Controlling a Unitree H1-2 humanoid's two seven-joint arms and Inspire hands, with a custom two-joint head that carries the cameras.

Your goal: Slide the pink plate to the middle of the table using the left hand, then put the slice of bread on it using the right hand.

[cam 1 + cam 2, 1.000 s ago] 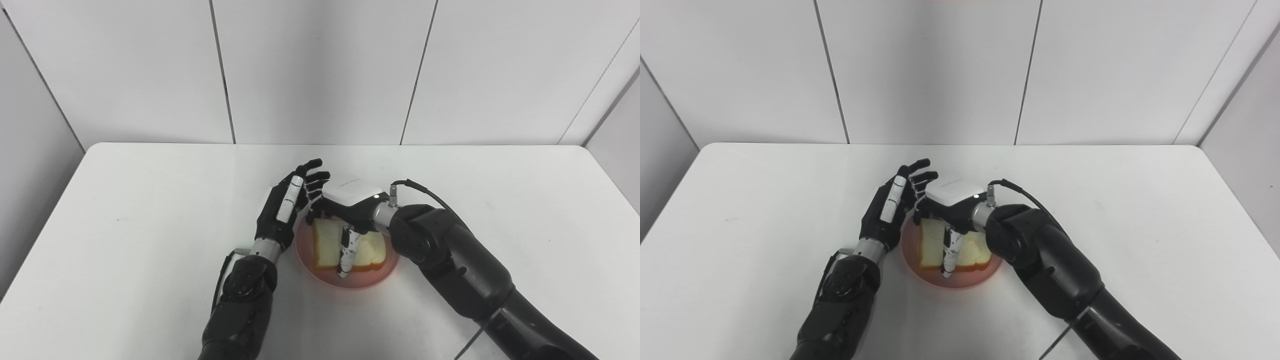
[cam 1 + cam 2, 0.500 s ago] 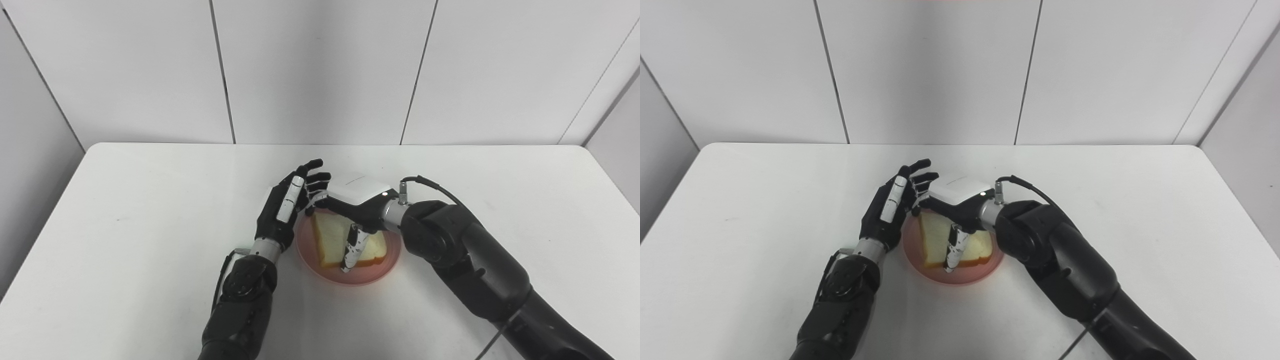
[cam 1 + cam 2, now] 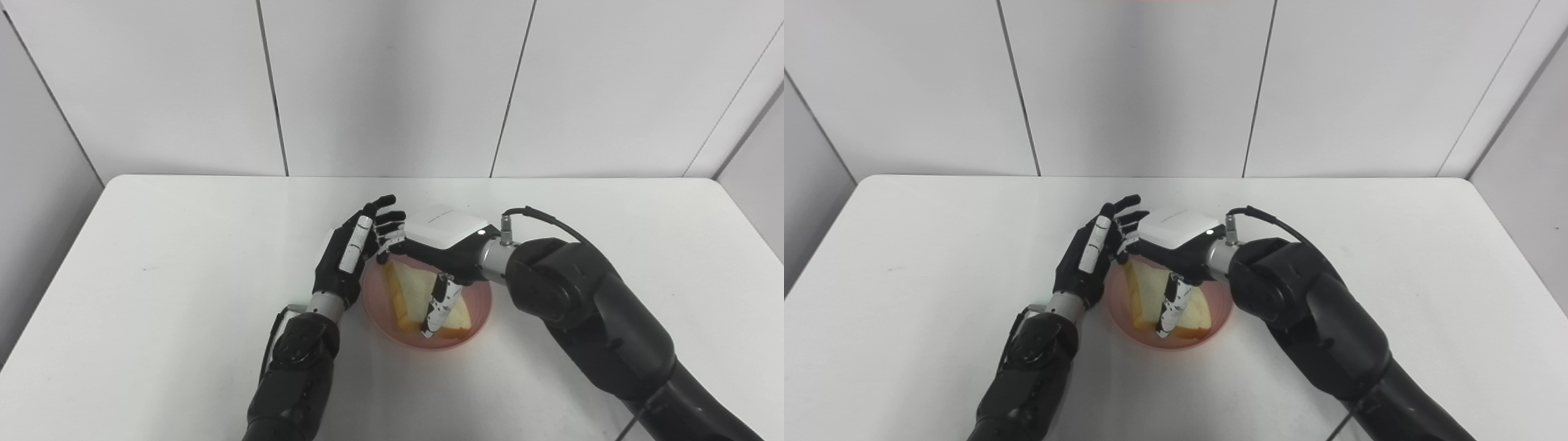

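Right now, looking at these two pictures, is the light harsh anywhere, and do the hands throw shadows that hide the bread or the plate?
Left eye view: light is soft and even; the white table shows no glare. Only faint shadow lies beneath the right hand, and the bread on the pink plate stays bright. Right eye view: the same, with the left hand sharp; a thin reddish fringe tints the top edge.

Count on white table (image 3: 184, 245): one pink plate (image 3: 478, 318), one slice of bread (image 3: 416, 291), two robot hands, left hand (image 3: 352, 257) and right hand (image 3: 441, 242).
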